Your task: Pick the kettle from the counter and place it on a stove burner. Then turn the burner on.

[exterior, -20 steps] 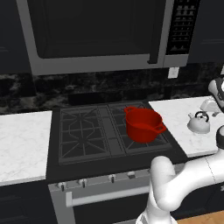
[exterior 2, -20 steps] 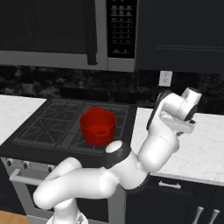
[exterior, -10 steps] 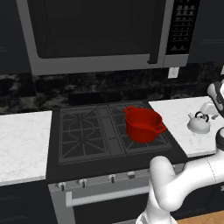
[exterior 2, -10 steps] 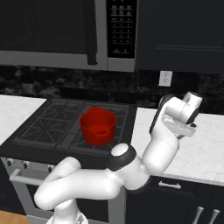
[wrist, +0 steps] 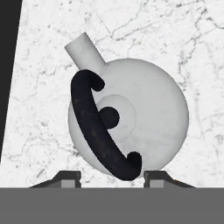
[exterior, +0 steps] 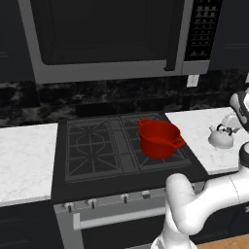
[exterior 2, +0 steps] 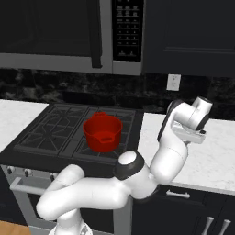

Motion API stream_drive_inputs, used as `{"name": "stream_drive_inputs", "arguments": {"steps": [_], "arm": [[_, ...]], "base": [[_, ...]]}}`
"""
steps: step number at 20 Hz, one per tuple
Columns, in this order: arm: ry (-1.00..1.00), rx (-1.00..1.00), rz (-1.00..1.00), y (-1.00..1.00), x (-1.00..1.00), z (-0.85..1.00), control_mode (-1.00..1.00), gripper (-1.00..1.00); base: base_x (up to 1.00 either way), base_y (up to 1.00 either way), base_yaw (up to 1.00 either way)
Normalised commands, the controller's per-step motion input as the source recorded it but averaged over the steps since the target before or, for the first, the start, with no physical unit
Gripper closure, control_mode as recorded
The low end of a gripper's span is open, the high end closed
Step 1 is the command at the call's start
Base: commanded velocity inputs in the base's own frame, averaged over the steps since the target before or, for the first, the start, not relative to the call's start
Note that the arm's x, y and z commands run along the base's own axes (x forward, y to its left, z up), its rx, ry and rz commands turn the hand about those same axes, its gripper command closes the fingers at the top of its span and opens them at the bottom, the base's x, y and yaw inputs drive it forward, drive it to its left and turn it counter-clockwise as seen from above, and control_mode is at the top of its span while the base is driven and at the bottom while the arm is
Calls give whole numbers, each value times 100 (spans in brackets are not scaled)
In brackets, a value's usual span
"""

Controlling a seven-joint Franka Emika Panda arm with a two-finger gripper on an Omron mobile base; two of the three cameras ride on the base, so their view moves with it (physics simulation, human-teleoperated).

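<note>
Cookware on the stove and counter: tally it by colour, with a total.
Red: 1, the pot on the cooktop.
White-grey: 1, the kettle on the counter.
Total: 2

White marble counter [exterior: 194, 127] carries the upright kettle [exterior: 221, 137] right of the black cooktop [exterior: 87, 148], where a red pot [exterior: 159, 138] sits.

Flat, even rendered light fills my kitchen, with no hard shadows or glare. The white surface [exterior: 204, 127] reads bright, the upper cabinets dim. My hand view looks soft, slightly blurred throughout.
</note>
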Motion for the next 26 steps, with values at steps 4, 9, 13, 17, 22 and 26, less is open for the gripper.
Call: {"name": "stream_drive_inputs", "arguments": {"steps": [4, 9, 13, 17, 22, 26], "arm": [[0, 0, -1, 0, 2, 0, -100, 100], [-8, 0, 0, 10, -10, 5, -100, 100], [-39, 0, 0, 35, -65, 57, -100, 100], [-50, 2, 0, 50, -89, 73, -100, 100], [-53, 0, 0, 89, -92, 86, -100, 100], [-45, 0, 0, 100, -83, 84, -100, 100]], "base": [[0, 0, 0], [0, 0, 0], [0, 0, 0], [0, 0, 0], [0, 0, 0], [0, 0, 0]]}}
